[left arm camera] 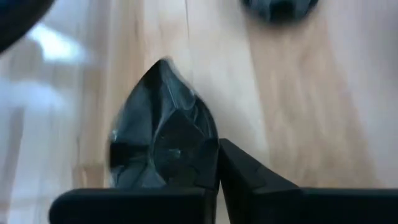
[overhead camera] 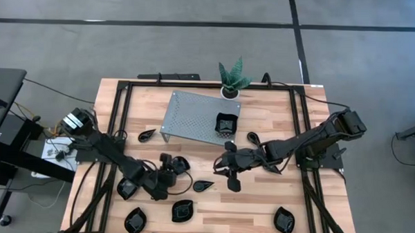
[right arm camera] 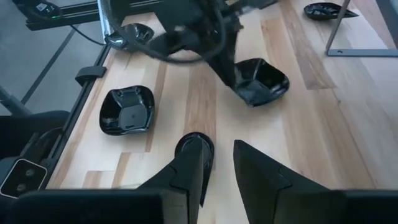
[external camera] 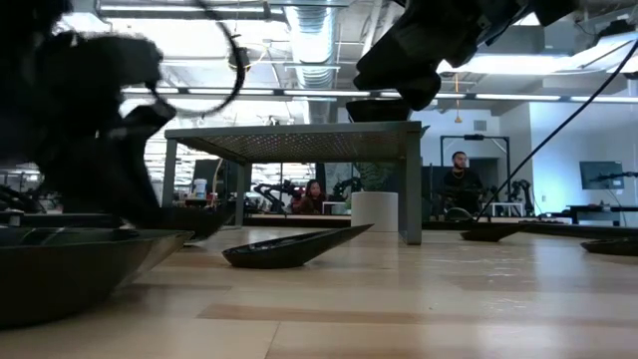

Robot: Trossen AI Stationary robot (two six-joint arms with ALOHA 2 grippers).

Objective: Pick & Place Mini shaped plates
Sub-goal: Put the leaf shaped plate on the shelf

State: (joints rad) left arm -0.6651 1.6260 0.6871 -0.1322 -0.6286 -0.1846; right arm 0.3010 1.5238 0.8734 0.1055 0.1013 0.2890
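My left gripper is at the table's near middle, shut on a small glossy black wavy-rimmed plate, which also shows in the left wrist view and the right wrist view. My right gripper is open and empty, its fingers over the table high above a black leaf-shaped plate that lies flat on the wood. Another black plate sits on top of the grey perforated stand. My left gripper holds the black plate by its rim, on the side facing the table's left. The fingers come slanting down from the left. One finger shows beside the rim; the plate hides the other. The plate sits tilted; whether it is clear of the wood I cannot tell.
Several more black plates lie on the table: near the left rail, along the near edge, and beside the stand. A small green potted plant stands at the far edge.
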